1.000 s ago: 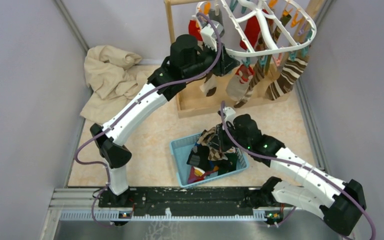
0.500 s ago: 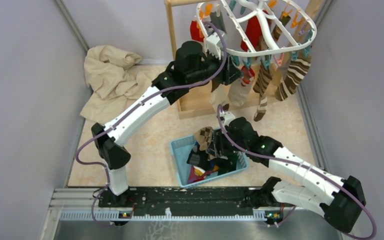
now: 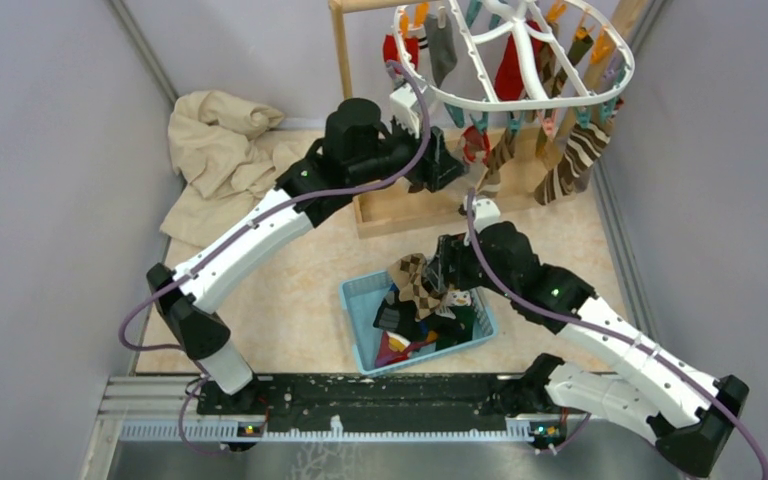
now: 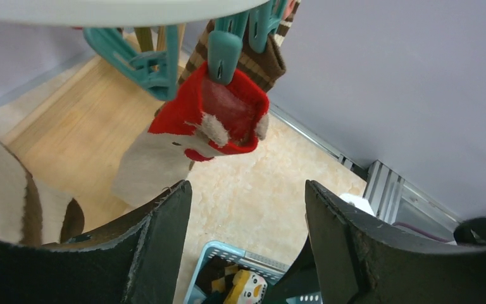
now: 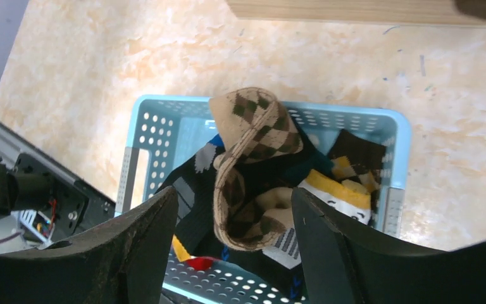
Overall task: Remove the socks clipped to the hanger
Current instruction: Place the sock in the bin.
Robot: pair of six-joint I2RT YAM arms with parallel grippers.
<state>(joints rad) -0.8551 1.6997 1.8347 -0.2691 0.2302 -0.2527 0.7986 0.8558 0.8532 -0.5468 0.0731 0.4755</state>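
The white hanger hangs from the wooden stand with several socks clipped round its rim, among them a brown striped sock and a red sock. My left gripper is open and empty, just below the hanger's near rim. A red-and-white sock hangs from a teal clip just ahead of it. My right gripper is open over the blue basket. An argyle sock lies loose on the pile inside.
The wooden stand's base lies on the floor behind the basket, and its post rises at the hanger's left. A large beige cloth is heaped at the back left. Grey walls close in on both sides.
Both grippers went from shut to open. The left one let go at the hanger and drew back; the hanger barely moved. The right one dropped the argyle sock into the basket and rose.
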